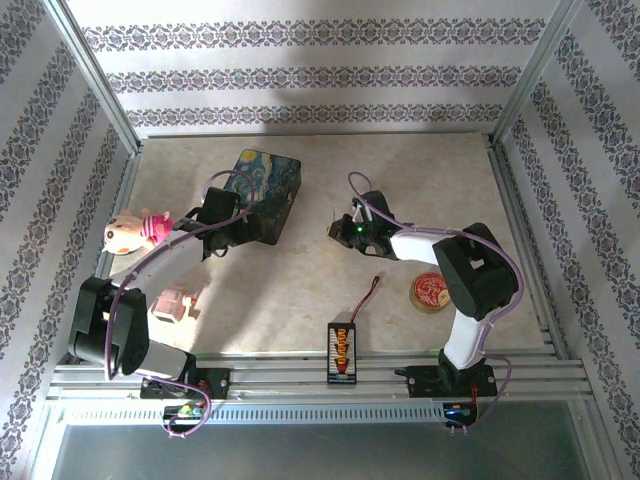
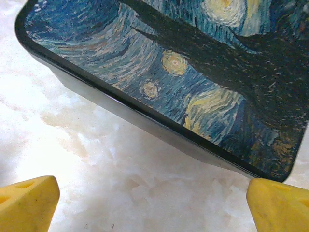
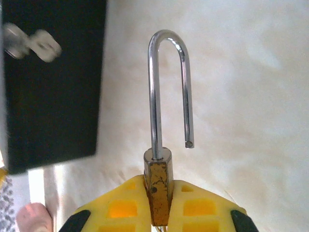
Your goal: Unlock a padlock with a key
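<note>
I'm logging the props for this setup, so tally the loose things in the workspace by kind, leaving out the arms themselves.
Pink toys: 2
Painted box: 1
Padlock: 1
Red round disc: 1
Wired connector board: 1
Total: 6

Bright, even light washes the counter (image 1: 300,290) nearly white, with soft grey shadows pooling on it and a dim band crossing the back wall (image 1: 320,100). Up close, the padlock (image 3: 158,179) carries a sharp glint along its shackle, while the clasp (image 3: 31,43) on the dark box (image 3: 53,96) smears into blur.
</note>
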Controlling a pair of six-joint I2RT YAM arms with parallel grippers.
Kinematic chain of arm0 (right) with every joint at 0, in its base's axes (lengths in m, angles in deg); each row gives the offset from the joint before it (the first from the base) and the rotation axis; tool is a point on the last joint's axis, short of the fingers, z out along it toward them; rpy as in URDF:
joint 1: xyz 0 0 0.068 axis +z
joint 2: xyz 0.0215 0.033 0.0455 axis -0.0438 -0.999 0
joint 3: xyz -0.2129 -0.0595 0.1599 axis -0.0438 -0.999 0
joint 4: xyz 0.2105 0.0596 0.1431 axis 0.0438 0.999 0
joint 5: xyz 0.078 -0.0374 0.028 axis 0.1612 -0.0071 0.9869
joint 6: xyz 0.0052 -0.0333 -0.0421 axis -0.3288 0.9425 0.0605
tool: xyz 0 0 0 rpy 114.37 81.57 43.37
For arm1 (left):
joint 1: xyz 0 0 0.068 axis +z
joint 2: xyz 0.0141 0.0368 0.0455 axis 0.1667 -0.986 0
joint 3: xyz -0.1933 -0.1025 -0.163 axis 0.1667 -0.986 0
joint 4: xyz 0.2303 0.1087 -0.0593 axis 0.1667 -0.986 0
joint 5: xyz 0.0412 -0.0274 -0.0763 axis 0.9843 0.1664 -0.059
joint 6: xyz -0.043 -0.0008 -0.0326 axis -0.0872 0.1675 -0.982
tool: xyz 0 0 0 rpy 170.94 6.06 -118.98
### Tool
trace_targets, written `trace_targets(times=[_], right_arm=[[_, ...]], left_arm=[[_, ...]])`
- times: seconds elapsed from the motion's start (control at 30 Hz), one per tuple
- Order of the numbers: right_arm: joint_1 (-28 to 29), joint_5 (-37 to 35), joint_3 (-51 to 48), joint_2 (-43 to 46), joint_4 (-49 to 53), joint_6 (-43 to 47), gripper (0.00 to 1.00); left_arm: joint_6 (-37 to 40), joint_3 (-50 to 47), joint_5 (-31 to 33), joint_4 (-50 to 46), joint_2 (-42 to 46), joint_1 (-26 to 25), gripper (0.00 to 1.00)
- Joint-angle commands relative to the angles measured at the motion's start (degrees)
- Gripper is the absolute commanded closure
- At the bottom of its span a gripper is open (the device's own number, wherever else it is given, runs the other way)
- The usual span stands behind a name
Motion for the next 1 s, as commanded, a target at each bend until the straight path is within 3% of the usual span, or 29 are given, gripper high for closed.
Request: trace_targets(times=[0.0,0.4,0.73,0.97], right_arm=[[-0.84,4.83,-2.03,2.74,5.55,4.55,1.00],[-2.00,2.85,-2.84,3.76,16.51,9.33,1.00],[-2.95,-2.18,-2.69,6.53,22.94,11.81,0.94],[-3.97,-3.83,-2.33,7.20,26.71,13.45,0.79]], left_arm=[[-0.52,-0.71,-0.56,-3.06,2.42,1.12,0.01],[-1.09,-0.71,0.05,-3.94,5.22,1.36,0.01],[-1.41,-0.55,-0.52,-4.12,5.91,2.32,0.01],[-1.80,-0.45,-0.83,-3.92,6.01,2.55,0.01]])
